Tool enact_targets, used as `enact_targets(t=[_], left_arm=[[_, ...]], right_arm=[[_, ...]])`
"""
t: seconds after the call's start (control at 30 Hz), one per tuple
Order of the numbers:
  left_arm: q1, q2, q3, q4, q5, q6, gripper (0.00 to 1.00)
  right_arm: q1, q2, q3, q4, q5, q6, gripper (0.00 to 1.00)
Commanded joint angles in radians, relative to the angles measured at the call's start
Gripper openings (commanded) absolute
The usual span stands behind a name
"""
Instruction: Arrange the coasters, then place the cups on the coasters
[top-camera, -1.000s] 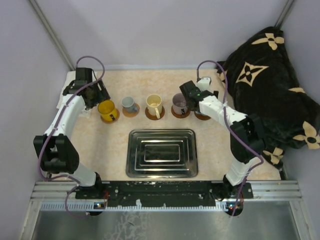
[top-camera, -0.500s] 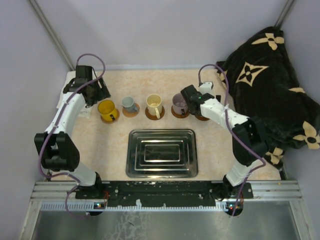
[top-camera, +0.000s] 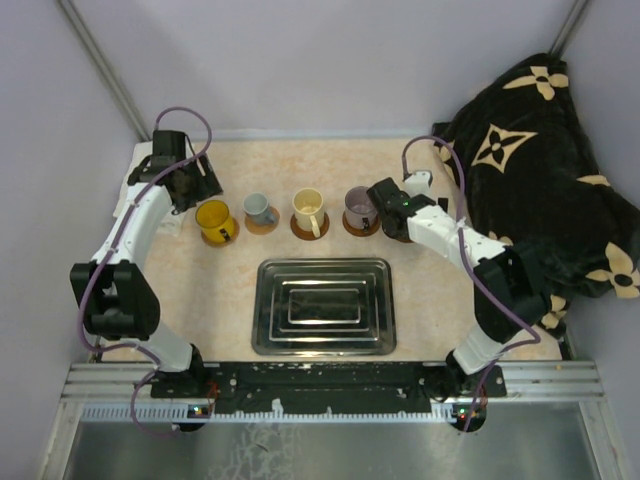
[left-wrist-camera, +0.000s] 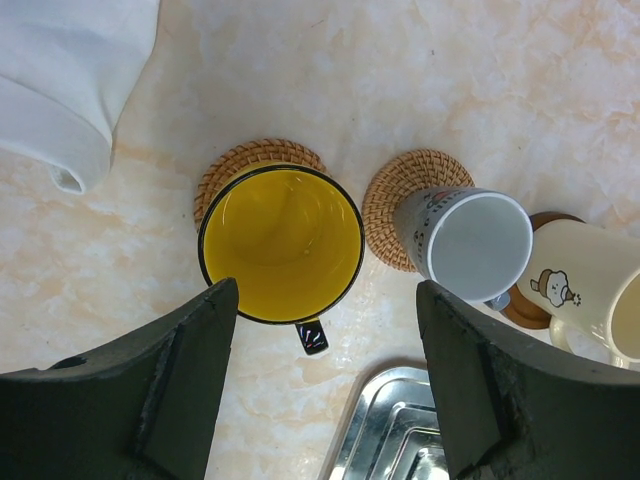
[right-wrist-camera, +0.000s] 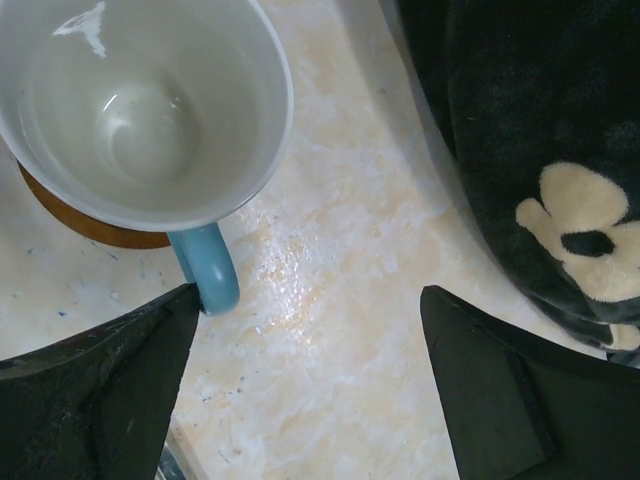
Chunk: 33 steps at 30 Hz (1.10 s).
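Observation:
A row of cups stands on coasters: a yellow cup (top-camera: 215, 217) (left-wrist-camera: 280, 245) on a woven coaster (left-wrist-camera: 255, 160), a grey-white cup (top-camera: 258, 208) (left-wrist-camera: 470, 240), a cream cup (top-camera: 309, 210) (left-wrist-camera: 590, 290) and a purplish-grey cup (top-camera: 358, 205). In the right wrist view a light blue cup (right-wrist-camera: 150, 100) sits on a brown coaster (right-wrist-camera: 90, 228). My left gripper (top-camera: 188, 188) (left-wrist-camera: 325, 295) hovers open above the yellow cup. My right gripper (top-camera: 392, 215) (right-wrist-camera: 310, 295) is open beside the blue cup, with its left finger at the handle. From the top view the blue cup is hidden under the right arm.
A rectangular steel tray (top-camera: 262, 310) (left-wrist-camera: 400, 430) lies in front of the row. A black blanket with cream flowers (top-camera: 540, 170) (right-wrist-camera: 540, 130) is heaped at the right edge, close to the blue cup. A white cloth (left-wrist-camera: 70, 80) lies left of the yellow cup.
The right arm has shifted a little to the right and toward the near side, away from the purplish-grey cup. The left arm has barely moved.

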Motion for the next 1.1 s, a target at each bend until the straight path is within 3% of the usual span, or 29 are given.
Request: enact_targets(t=[0.0,1.07], left_arm=[[-0.006,0.001,0.031,0.019,0.02,0.0,0.78],[-0.006,0.011,0.033,0.029,0.031,0.014,0.78]], right_arm=[[0.01,-0.048,-0.012,-0.003,0.045,0.009,0.92],[-0.073,-0.098,-0.08,-0.019,0.079,0.004,0.92]])
